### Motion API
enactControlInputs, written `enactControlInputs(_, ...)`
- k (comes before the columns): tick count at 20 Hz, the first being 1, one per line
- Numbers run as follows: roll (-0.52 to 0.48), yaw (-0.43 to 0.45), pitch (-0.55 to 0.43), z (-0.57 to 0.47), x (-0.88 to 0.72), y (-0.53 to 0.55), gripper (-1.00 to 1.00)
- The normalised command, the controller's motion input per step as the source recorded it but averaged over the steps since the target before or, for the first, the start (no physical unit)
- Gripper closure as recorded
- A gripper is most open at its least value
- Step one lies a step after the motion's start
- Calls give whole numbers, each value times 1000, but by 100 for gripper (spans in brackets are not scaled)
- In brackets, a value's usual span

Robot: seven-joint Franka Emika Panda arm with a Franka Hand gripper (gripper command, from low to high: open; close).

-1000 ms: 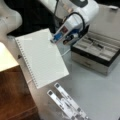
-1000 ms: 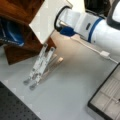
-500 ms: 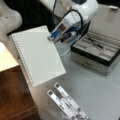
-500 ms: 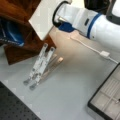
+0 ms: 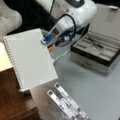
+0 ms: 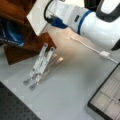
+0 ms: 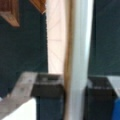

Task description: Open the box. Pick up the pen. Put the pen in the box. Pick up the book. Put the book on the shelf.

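Note:
My gripper [image 5: 46, 41] is shut on the right edge of the book [image 5: 30, 62], a white spiral-bound notebook held in the air, tilted, over the shelf [image 5: 11, 100] at a front view's left. In the wrist view the book's edge [image 7: 78, 50] runs upright between the two dark fingers [image 7: 47, 86]. In a front view the gripper [image 6: 53, 22] holds the book [image 6: 37, 16] against the brown shelf [image 6: 17, 48]. The box [image 5: 100, 55] stands open at the right, lid up. The pen [image 5: 96, 43] lies in a rear compartment of its grey lining.
Perforated metal brackets [image 5: 66, 103] lie on the grey table in front of the book, also seen as the brackets [image 6: 40, 65]. A white cable [image 6: 93, 49] trails across the table under the arm. The box's corner [image 6: 108, 98] shows at the lower right.
The gripper has carried the book a little further left and up toward the shelf. The box and the brackets have not moved.

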Motion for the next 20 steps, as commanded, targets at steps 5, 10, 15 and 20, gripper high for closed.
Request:
enactControlInputs(5, 129, 54, 74, 125, -190, -260, 100)
enactControlInputs(10, 143, 90, 70, 153, -184, -174, 100)
enactControlInputs(15, 174, 133, 67, 158, -246, -211, 100)
enactControlInputs(20, 162, 181, 40, 145, -303, -234, 100)
